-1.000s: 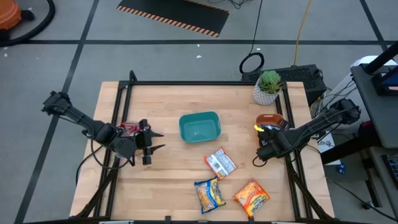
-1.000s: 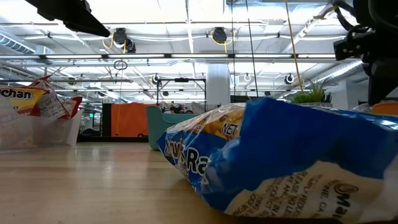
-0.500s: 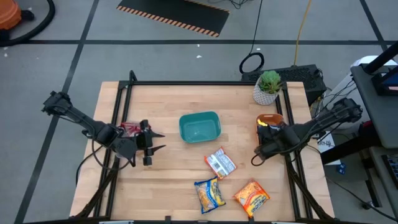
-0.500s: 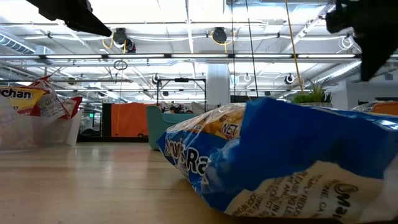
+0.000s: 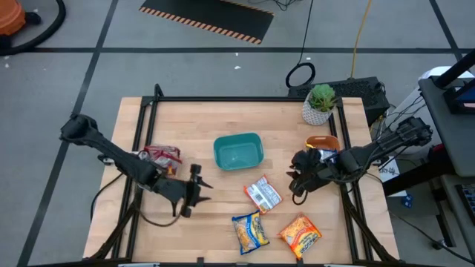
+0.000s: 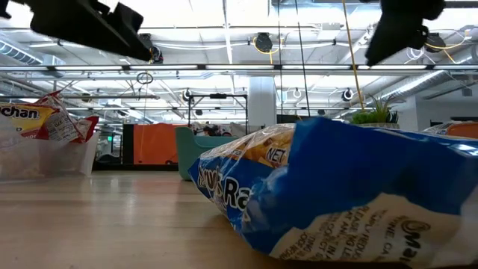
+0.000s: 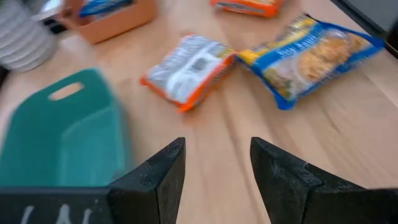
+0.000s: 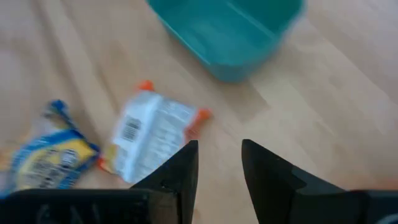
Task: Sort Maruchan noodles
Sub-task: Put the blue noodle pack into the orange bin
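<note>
The left gripper (image 5: 199,194) hangs over the table (image 5: 200,126) between its left edge and the middle, nearer the front, its fingers (image 7: 158,174) parted with bare wood showing in the gap and nothing between them. The right gripper (image 5: 295,176) hangs over the table toward the right edge, just beside the orange tray (image 5: 322,140), its fingers (image 8: 180,171) a narrow gap apart and empty.

Three noodle packets lie loose on the front half of the table. A white packet (image 5: 263,194) with orange ends lies near the middle, in front of the teal bin (image 5: 238,151). A blue packet (image 5: 251,231) lies near the front edge, and an orange packet (image 5: 300,235) is just beside it toward the front right corner. A blue packet lies in the orange tray, only partly visible in the left wrist view. Red packets (image 5: 162,155) sit in a clear bin (image 6: 45,161) by the left edge. A potted plant (image 5: 320,103) stands at the back right corner.
</note>
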Robot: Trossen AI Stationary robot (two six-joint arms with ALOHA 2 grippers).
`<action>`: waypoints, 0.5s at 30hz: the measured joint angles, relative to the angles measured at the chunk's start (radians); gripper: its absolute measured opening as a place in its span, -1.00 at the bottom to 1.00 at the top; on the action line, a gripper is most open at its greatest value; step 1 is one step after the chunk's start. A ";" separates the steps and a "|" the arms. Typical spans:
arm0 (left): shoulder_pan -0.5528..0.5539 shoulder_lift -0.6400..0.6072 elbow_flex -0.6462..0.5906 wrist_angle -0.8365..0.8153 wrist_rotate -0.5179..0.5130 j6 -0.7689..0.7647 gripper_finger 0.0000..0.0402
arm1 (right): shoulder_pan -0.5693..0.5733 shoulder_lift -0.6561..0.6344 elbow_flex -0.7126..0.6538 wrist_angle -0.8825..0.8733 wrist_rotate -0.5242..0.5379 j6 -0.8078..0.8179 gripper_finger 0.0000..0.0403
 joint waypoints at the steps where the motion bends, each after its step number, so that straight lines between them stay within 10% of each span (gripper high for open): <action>1: 0.000 0.023 0.000 0.022 0.015 0.016 -0.07 | 0.000 0.000 0.000 0.037 -0.001 -0.020 -0.41; 15: 0.027 0.130 0.000 0.188 0.160 0.009 -0.07 | -0.053 0.001 -0.154 0.531 -0.037 -0.191 -0.41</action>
